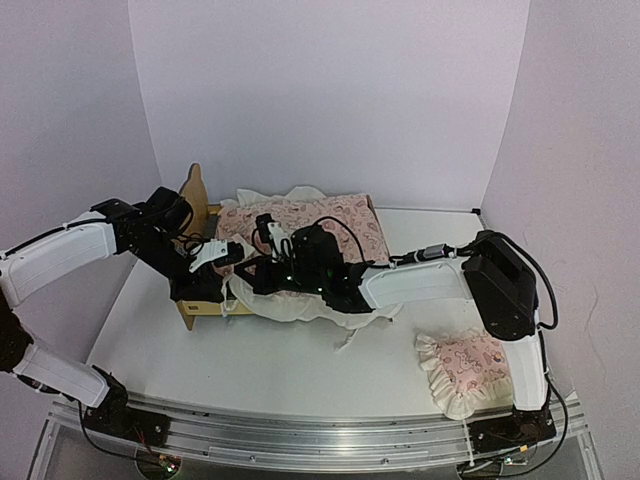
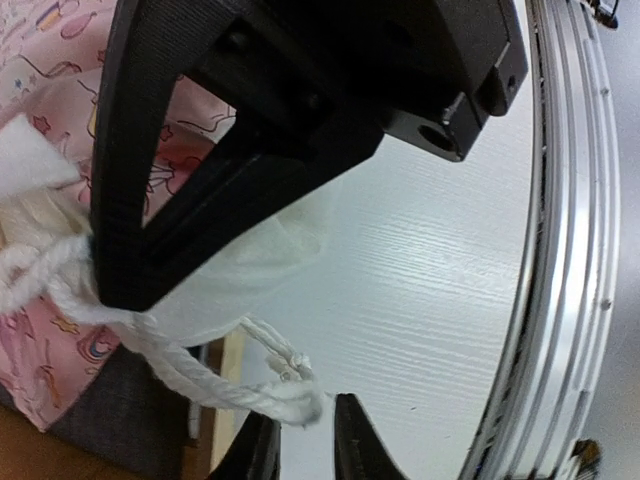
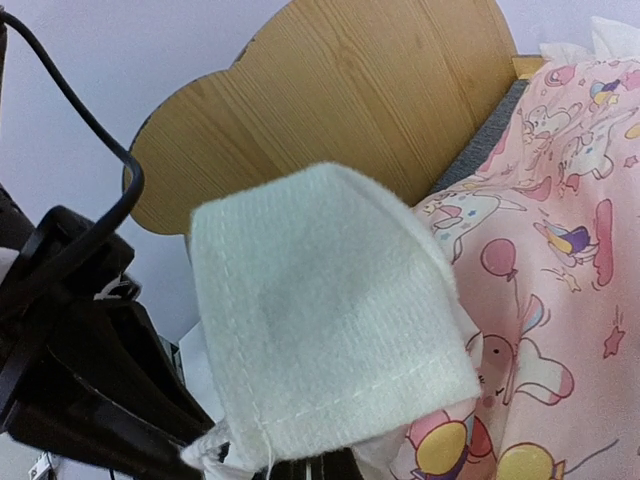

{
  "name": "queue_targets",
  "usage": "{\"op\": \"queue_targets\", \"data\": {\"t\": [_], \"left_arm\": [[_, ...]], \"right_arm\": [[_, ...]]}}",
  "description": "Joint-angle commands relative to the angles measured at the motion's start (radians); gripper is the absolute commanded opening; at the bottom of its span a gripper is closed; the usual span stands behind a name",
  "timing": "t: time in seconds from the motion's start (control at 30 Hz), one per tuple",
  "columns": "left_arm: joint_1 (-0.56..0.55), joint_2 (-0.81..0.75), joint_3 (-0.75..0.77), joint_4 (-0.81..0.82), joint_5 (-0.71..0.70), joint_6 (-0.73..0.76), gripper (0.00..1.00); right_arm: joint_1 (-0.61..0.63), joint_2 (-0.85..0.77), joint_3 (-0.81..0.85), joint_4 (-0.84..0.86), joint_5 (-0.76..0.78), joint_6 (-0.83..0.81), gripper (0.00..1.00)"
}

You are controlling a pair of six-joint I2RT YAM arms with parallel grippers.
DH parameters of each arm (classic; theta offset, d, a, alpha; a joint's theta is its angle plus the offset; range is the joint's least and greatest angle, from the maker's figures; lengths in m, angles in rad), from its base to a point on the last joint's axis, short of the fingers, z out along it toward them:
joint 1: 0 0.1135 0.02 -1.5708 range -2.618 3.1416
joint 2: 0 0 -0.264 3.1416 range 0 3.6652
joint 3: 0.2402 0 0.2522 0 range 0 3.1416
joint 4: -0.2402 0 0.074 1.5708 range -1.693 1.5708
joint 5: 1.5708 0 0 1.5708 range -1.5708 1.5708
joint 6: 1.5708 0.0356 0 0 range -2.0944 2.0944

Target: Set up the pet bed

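Pinching white cloth (image 3: 320, 320), right fingers (image 1: 266, 232) seemingly clamped, over pet bed (image 1: 195, 195)

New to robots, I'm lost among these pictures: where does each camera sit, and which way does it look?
Top external: above and behind, looking down on the table; left arm and right arm show.
Left wrist: on left arm, facing a white cord; own fingertips at bottom.
Right wrist: on right arm, facing the pet bed headboard; own fingers nearly hidden under cloth.
All share the pink bedding.
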Motion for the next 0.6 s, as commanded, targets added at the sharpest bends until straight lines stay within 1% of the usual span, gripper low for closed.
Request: {"op": "queue_targets", "data": {"t": [0.0, 0.07, 0.13, 0.2, 0.27, 0.33, 0.47, 0.57], "left_arm": [[0.001, 0.01, -0.017, -0.082, 0.115, 0.049, 0.34], [0.001, 0.003, -0.035, -0.085, 0.114, 0.071, 0.42], [0.002, -0.005, -0.057, -0.044, 0.076, 0.05, 0.43], [0.002, -0.005, -0.083, 0.033, 0.009, -0.001, 0.4], [0.002, 0.0, -0.105, 0.155, -0.067, -0.089, 0.37], [0.002, 0.013, -0.121, 0.26, -0.107, -0.182, 0.37], [0.002, 0.031, -0.144, 0.386, -0.089, -0.302, 0.36], [0.002, 0.049, -0.172, 0.431, -0.087, -0.33, 0.31]], "right_arm": [[-0.013, -0.038, 0.026, -0.019, 0.021, -0.017, 0.0], [-0.014, -0.037, 0.028, -0.02, 0.022, -0.018, 0.0], [-0.013, -0.035, 0.03, -0.022, 0.021, -0.018, 0.0], [-0.013, -0.033, 0.035, -0.022, 0.017, -0.018, 0.0], [-0.013, -0.03, 0.038, -0.024, 0.013, -0.017, 0.0], [-0.014, -0.03, 0.041, -0.024, 0.01, -0.017, 0.0], [-0.013, -0.035, 0.04, -0.029, 0.008, -0.018, 0.0], [-0.013, -0.043, 0.034, -0.029, 0.011, -0.025, 0.0]]}}
